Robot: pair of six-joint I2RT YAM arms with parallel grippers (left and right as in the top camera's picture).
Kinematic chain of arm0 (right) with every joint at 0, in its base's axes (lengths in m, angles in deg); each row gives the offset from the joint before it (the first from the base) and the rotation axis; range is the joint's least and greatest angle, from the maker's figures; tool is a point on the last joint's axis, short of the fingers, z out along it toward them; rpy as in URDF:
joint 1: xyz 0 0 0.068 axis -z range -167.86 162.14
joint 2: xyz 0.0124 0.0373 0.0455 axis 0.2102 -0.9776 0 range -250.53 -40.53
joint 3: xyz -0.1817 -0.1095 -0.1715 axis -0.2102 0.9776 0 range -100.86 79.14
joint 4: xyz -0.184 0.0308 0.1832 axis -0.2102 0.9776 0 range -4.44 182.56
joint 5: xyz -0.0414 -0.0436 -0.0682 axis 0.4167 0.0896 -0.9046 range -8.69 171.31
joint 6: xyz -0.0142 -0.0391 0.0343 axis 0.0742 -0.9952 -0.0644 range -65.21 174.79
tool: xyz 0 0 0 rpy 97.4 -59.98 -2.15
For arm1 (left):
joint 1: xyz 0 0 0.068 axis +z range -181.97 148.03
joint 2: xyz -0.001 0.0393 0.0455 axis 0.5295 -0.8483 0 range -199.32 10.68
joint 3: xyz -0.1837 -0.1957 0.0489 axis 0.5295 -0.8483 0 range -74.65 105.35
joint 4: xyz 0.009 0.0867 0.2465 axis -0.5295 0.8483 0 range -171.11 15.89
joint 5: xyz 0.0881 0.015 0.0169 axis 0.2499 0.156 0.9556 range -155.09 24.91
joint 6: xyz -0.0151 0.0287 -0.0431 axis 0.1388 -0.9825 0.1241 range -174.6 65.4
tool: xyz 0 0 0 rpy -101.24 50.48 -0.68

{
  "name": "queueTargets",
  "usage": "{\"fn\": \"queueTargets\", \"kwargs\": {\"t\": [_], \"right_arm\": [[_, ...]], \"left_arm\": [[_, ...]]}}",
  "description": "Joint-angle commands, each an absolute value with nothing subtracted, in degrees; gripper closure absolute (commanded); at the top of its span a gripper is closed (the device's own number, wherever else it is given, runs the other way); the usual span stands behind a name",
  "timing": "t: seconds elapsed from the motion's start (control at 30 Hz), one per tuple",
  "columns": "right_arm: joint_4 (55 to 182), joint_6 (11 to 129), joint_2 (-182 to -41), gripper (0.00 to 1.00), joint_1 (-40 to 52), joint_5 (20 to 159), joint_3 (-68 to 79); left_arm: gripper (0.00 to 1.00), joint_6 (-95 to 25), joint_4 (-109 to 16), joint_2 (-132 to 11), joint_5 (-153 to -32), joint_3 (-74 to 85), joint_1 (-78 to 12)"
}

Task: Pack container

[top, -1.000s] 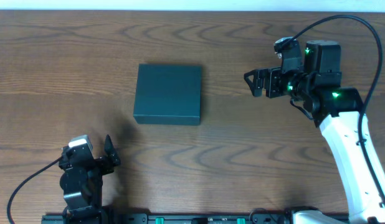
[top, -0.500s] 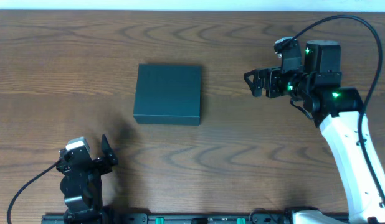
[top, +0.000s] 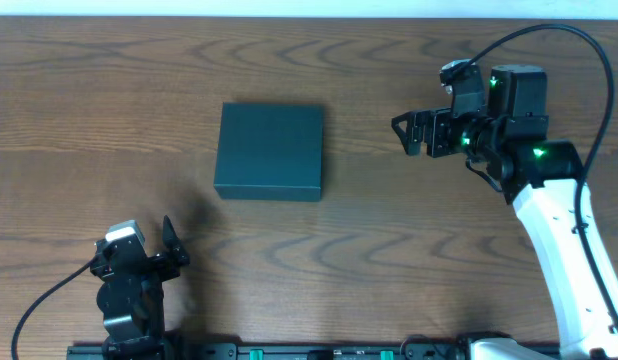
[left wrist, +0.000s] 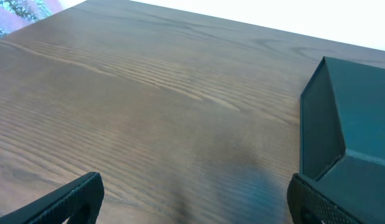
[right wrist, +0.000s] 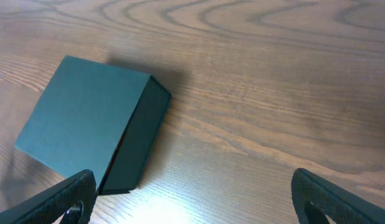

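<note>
Overhead, the container (top: 269, 152) lies flat on the wooden table (top: 89, 100). It sits a little left of the middle and somewhat closer to the far edge than to the near one, with its lid down and nothing else around it. The left gripper (top: 177, 243) sits low near the near-left corner, well apart from the box, and its wrist camera shows both fingers spread wide with only bare wood between them. The right gripper (top: 401, 135) hangs toward the right edge, level with the box and pointing at it. Its jaws are also parted and hold nothing.

The box is matte cardboard, so it is probably light and not slippery. It should be stiff enough to slide, though the thin walls would dent under a hard squeeze. It looks too broad to pinch across its width. The better hold is likely the free edge of the flap lid, nipped gently while the other arm steadies a side wall. Which side carries the hinge cannot be told from these views.
</note>
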State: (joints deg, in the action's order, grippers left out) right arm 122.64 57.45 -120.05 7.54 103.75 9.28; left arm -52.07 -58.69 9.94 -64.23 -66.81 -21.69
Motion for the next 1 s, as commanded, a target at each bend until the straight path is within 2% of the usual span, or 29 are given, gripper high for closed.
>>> {"fn": "queueTargets", "kwargs": {"t": [0.0, 0.7, 0.97], "right_arm": [[122.64, 56.86, -119.94, 0.01, 7.56, 103.79, 8.71], [122.75, 56.86, -119.48, 0.01, 7.45, 103.57, 8.71], [125.20, 56.86, -106.24, 0.01, 6.05, 103.59, 8.75]], "left_arm": [[0.05, -52.71, -58.78, 10.47, -63.62, -68.06, -21.88], [0.05, -52.71, -58.78, 10.47, -63.62, -68.06, -21.88], [0.05, -52.71, -58.78, 10.47, -63.62, -68.06, -21.88]]}}
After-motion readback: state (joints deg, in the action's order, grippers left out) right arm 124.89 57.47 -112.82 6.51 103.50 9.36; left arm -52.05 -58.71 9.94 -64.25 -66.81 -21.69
